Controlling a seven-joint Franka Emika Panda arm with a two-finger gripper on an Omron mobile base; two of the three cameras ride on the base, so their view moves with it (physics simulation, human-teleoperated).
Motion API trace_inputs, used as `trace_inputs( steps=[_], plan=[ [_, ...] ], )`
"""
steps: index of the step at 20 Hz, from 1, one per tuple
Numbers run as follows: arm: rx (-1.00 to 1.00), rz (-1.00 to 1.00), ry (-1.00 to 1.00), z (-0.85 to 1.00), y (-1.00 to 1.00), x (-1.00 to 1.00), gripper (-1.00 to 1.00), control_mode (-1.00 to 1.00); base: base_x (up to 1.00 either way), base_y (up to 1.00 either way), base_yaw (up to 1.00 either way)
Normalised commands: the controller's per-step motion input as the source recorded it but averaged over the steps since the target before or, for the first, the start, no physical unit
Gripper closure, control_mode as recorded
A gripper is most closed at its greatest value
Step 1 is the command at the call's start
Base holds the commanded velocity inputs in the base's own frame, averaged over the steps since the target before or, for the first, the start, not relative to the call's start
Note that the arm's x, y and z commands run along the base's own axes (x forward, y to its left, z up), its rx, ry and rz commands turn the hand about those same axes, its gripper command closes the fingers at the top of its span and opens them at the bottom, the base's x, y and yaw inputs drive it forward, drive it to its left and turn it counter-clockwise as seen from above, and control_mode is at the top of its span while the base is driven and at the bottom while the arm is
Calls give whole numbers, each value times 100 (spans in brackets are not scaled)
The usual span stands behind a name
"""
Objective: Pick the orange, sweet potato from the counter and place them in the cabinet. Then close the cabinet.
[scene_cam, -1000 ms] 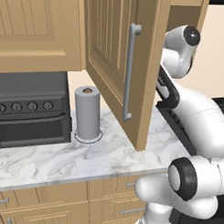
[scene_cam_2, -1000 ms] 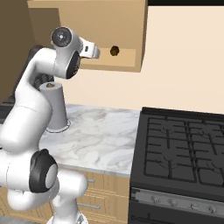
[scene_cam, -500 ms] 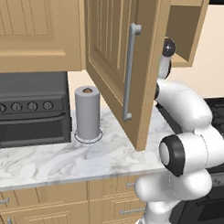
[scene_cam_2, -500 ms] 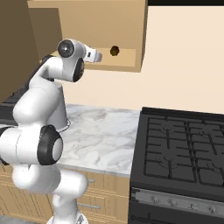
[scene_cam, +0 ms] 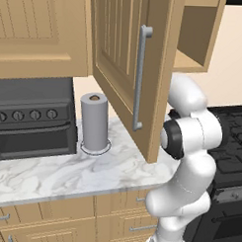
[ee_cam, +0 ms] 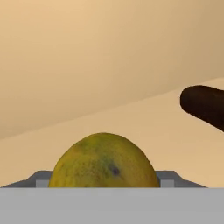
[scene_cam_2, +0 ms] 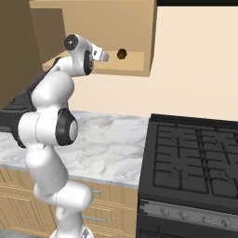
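Arm has swung round; hand holds orange.

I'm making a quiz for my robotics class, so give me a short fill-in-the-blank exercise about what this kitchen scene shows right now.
1. The orange sits between the fingers of the robot's ____.
2. The dark sweet potato already lies inside the ____.
3. The cabinet door with the long grey handle stands ____.
4. On the marbled counter, a grey paper-towel roll stands beside the black ____.

Missing words: hand; cabinet; open; oven
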Motion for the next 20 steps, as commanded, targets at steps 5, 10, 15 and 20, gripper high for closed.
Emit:
trace_inputs(
  steps=[5,10,15,20],
  plan=[
    [0,-1,-1,-32,1,42,-100,-100,0,0,0],
    [0,0,-8,-9,-41,-1,-100,-100,0,0,0],
    [0,0,0,59,-44,-21,-100,-100,0,0,0],
    [3,1,17,49,-19,-94,-100,-100,0,0,0]
  ],
)
